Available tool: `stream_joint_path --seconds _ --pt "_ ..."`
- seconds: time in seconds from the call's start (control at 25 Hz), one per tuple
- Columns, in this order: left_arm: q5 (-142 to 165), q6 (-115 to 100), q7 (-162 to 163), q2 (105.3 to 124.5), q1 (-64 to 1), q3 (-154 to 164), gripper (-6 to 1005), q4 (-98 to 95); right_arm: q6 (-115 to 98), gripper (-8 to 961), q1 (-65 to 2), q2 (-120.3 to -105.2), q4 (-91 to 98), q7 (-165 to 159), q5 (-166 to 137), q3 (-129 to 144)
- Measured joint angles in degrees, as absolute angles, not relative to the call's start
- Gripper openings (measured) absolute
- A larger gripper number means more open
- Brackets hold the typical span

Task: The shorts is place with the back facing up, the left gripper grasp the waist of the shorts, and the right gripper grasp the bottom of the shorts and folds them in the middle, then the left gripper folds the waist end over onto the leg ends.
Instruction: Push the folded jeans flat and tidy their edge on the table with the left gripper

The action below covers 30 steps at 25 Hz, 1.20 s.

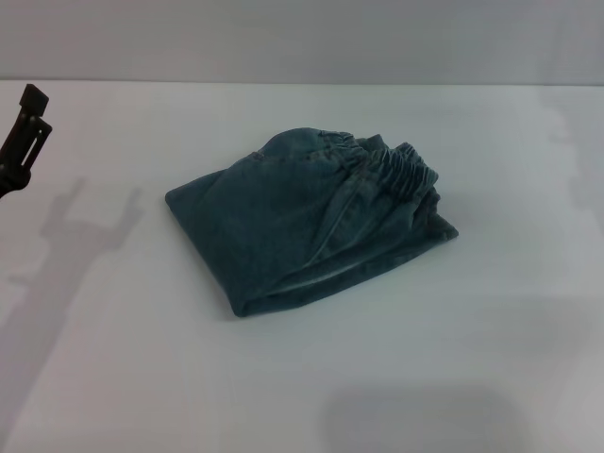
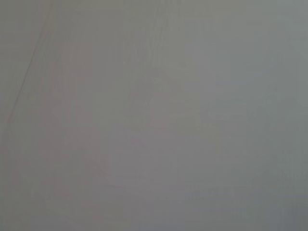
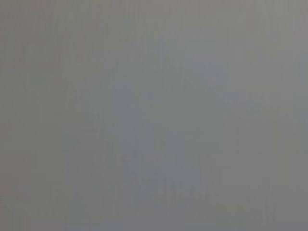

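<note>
Black and slim, the left gripper (image 1: 26, 118) hangs at the far left edge above the white table (image 1: 113, 377), holding nothing; its fingers are apart. Well to its right, mid-table, lie the blue denim shorts (image 1: 283, 226), folded into a compact bundle, their ruffled elastic waist (image 1: 396, 170) on top at the far right. Bare tabletop surrounds the bundle. No writing is readable.

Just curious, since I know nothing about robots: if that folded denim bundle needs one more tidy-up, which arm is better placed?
Probably the left. The left pincer hangs at the table's left edge, apart from the shorts; the right pincer is out of sight.
</note>
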<state>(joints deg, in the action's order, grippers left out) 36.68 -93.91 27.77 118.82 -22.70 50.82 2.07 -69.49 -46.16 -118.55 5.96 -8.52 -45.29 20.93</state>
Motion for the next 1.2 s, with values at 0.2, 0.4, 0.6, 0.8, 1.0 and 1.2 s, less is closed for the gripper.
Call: stream_joint_path --seconds 0.2,0.4,0.6,0.8,1.0,1.2 --pt "36.7 -94.1 27.8 118.82 -22.7 50.6 836 2.1 -69.4 580 -46.9 -118.55 6.0 -8.6 -45.3 21.1" --pt "36.7 -94.2 27.8 118.82 -22.7 50.7 836 2.1 -69.4 580 -47.1 -118.56 6.0 -8.7 -45.3 21.7" --pt "36.6 -94.2 27.8 118.82 -22.7 50.7 835 2.2 -69.5 580 -47.1 -118.56 5.9 -8.7 -45.2 21.7" --pt "36.6 -94.2 27.8 118.82 -22.7 50.6 835 2.2 -69.8 580 -46.6 -118.56 5.9 -8.7 -45.1 21.7" --pt "36.6 -94.2 27.8 118.82 -22.5 50.5 834 2.2 -69.9 580 -45.9 -118.56 5.9 -9.5 -45.0 21.7" --pt "36.6 -94.3 27.8 118.82 -22.4 50.3 834 2.2 -70.1 580 -45.4 -118.56 6.2 -10.5 -44.9 21.4"
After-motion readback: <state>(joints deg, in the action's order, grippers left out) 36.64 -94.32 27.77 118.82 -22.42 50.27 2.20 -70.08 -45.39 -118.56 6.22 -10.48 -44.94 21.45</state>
